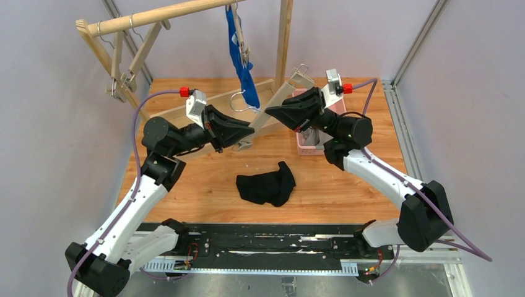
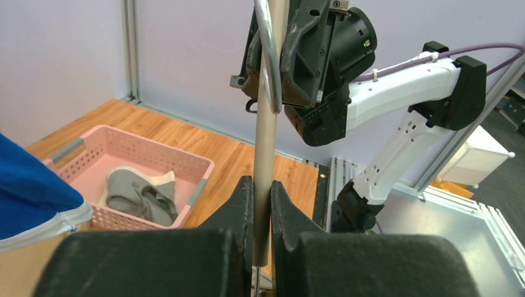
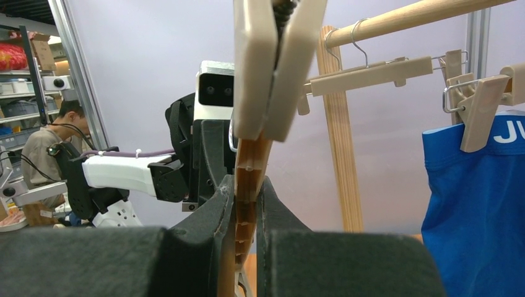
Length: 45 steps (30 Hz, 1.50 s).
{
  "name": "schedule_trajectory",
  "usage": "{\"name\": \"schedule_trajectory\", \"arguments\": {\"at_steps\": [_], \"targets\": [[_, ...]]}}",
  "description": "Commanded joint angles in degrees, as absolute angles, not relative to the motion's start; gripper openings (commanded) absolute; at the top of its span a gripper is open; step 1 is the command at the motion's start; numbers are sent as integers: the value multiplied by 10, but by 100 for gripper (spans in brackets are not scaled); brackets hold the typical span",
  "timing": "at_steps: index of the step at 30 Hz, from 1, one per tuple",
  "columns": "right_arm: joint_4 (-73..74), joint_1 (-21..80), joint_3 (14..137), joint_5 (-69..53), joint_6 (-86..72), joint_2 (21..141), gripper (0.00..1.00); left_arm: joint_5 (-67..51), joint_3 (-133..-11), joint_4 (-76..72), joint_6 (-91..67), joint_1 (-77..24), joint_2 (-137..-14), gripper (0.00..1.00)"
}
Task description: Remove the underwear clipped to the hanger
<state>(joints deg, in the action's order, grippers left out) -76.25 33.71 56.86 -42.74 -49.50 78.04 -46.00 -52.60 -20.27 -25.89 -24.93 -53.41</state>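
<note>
A beige clip hanger (image 1: 262,122) with no cloth on it is held slanted between my two grippers above the table. My left gripper (image 1: 251,131) is shut on its bar (image 2: 264,154). My right gripper (image 1: 277,112) is shut on the ribbed bar (image 3: 247,185) just below a clip (image 3: 272,62). The blue underwear (image 1: 242,65) still hangs from a clip (image 3: 475,114) on another hanger at the wooden rail (image 1: 161,15). Black underwear (image 1: 267,184) lies crumpled on the table. Grey underwear (image 2: 139,195) sits in the pink basket (image 2: 198,170).
The pink basket (image 1: 304,143) stands under the right arm. Empty hangers (image 1: 124,74) dangle at the rail's left end. A wooden post (image 1: 283,37) and a base board (image 1: 173,111) of the rack stand behind the grippers. A person (image 3: 52,139) sits beyond the cell.
</note>
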Motion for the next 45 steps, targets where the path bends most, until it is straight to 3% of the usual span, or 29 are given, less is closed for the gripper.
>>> {"name": "schedule_trajectory", "arguments": {"at_steps": [1, 9, 10, 14, 15, 18, 23, 27, 30, 35, 45], "targets": [[-798, 347, 593, -404, -488, 787, 0, -462, -521, -215, -254, -257, -535, 0], [-790, 346, 584, -403, -485, 786, 1, -457, -530, -216, -260, -258, -542, 0], [-786, 346, 583, -404, -483, 786, 7, -458, -533, -216, -262, -259, -541, 0], [-770, 347, 577, -401, -474, 783, 60, -469, -543, -216, -269, -258, -529, 0], [-768, 346, 574, -402, -472, 782, 65, -469, -544, -217, -271, -258, -523, 0], [-751, 346, 569, -411, -461, 777, 66, -462, -550, -182, -262, -259, -505, 0], [-618, 346, 557, -424, -387, 742, 68, -367, -596, 52, -140, -258, -464, 0], [-422, 354, 536, -375, -253, 684, 69, -207, -671, 286, -50, -258, -439, 0], [-212, 388, 545, -243, -102, 650, 69, -116, -706, 409, -27, -258, -419, 0], [-10, 464, 536, -28, 5, 659, 70, -17, -739, 508, -33, -258, -391, 0], [41, 543, 456, 39, -12, 736, 68, 114, -763, 575, -11, -258, -429, 0]]}}
